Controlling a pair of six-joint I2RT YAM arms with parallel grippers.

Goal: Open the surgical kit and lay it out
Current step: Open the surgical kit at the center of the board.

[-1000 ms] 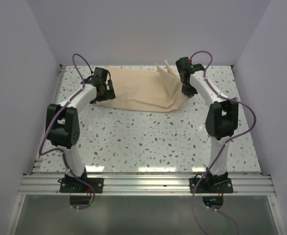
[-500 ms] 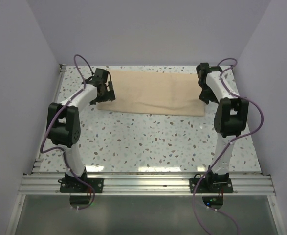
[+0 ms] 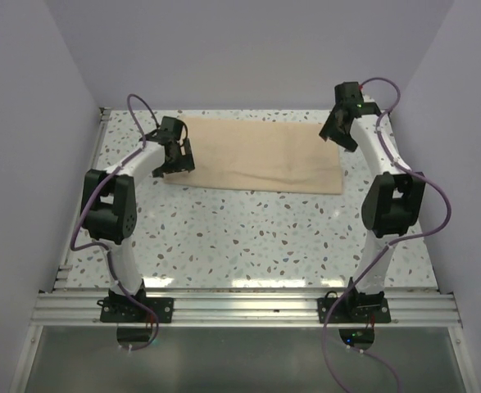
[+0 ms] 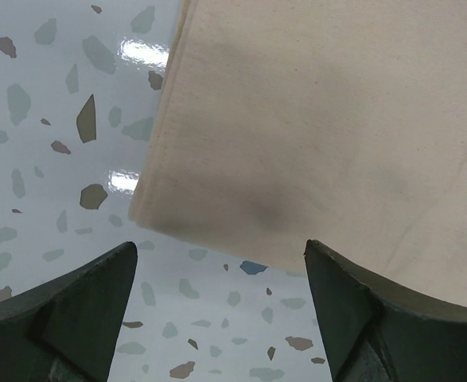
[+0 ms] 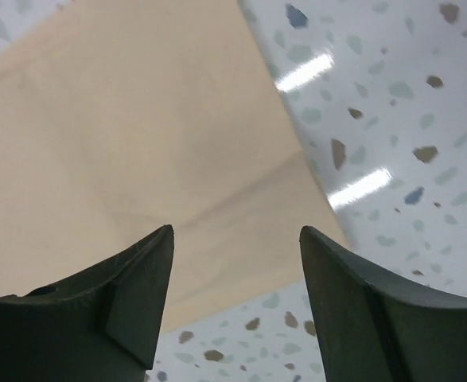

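Raised off the cloth wrap (image 3: 256,155) since a second ago: holds the right gripper (image 3: 333,134) above its far right corner, jaws apart, empty. Leaves it flat, no longer bunched, across the far table (image 3: 248,237). Keeps the left gripper (image 3: 177,164) wide open, empty, over the near left corner.

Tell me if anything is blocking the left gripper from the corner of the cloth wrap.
Nothing visible is. The left gripper hangs just off the cloth wrap with its jaws open and empty. Only bare table shows between the jaws and the cloth's folded corner.
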